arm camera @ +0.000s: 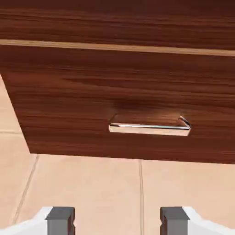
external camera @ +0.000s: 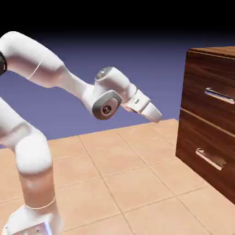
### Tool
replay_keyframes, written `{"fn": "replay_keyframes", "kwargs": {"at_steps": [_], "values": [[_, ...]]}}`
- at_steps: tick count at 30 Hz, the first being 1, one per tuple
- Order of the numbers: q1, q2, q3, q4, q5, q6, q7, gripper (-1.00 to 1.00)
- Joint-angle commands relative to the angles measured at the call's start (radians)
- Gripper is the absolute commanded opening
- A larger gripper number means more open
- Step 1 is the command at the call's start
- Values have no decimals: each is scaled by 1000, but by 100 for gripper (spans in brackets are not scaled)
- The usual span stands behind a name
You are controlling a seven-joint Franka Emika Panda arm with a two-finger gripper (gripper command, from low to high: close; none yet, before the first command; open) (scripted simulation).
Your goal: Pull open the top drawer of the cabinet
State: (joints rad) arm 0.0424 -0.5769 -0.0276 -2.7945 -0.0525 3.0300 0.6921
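1. Exterior view: your gripper [external camera: 155,115] hangs in free air, well apart from the cabinet [external camera: 202,64]. The top drawer [external camera: 209,89] sits shut at about 2 o'clock from the fingertips, its handle [external camera: 219,95] lying horizontal.
2. Hand view: the fingers [arm camera: 61,219] stand spread, holding nothing. The handle [arm camera: 149,127] at 12 o'clock belongs to the lower drawer [arm camera: 114,101], so you likely need to aim higher.
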Motion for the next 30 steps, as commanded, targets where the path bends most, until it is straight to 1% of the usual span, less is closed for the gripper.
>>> {"fn": "replay_keyframes", "kwargs": {"at_steps": [1, 30], "values": [[25, -6, -23, 13, -44, -6, -41, 0], [755, -170, -686, 386, -1305, -174, -1217, 0]]}}
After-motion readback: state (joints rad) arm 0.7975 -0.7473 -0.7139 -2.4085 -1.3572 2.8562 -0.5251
